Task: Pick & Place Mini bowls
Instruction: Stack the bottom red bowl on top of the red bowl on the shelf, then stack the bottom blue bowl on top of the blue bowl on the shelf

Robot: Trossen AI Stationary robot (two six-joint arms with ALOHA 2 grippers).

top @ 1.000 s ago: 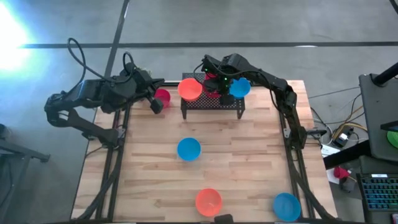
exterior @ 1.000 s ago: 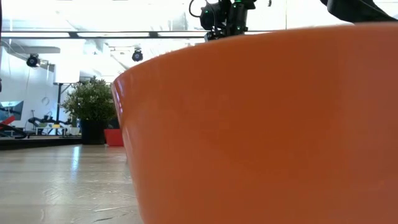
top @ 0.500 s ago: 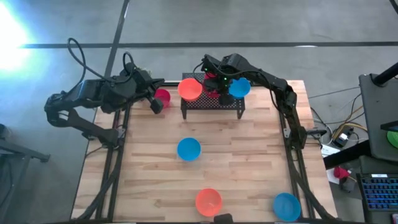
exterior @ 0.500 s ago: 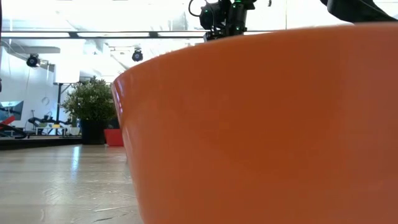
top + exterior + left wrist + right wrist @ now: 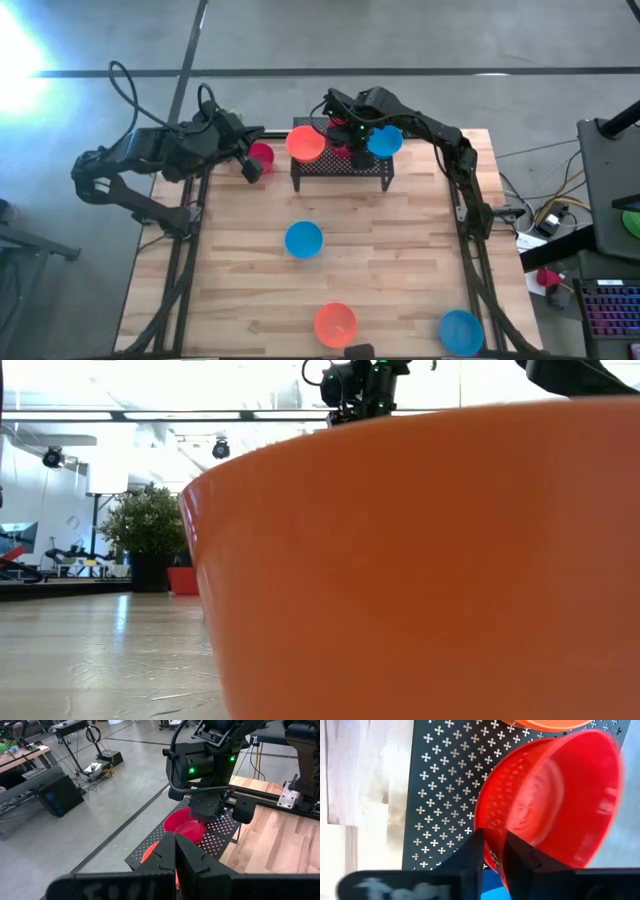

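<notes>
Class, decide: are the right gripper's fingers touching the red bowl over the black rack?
Touching. The right wrist view shows the right gripper with its fingers on the rim of the red bowl, one either side, starting to open.

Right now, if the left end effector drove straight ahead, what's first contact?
Probably the orange bowl at the rack's near end, just ahead of the shut left end effector; depth is unclear.

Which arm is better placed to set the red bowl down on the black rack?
The right. Its gripper already straddles the red bowl's rim above the black rack. The left gripper sits off beside the table's far-left corner, jaws shut.
</notes>
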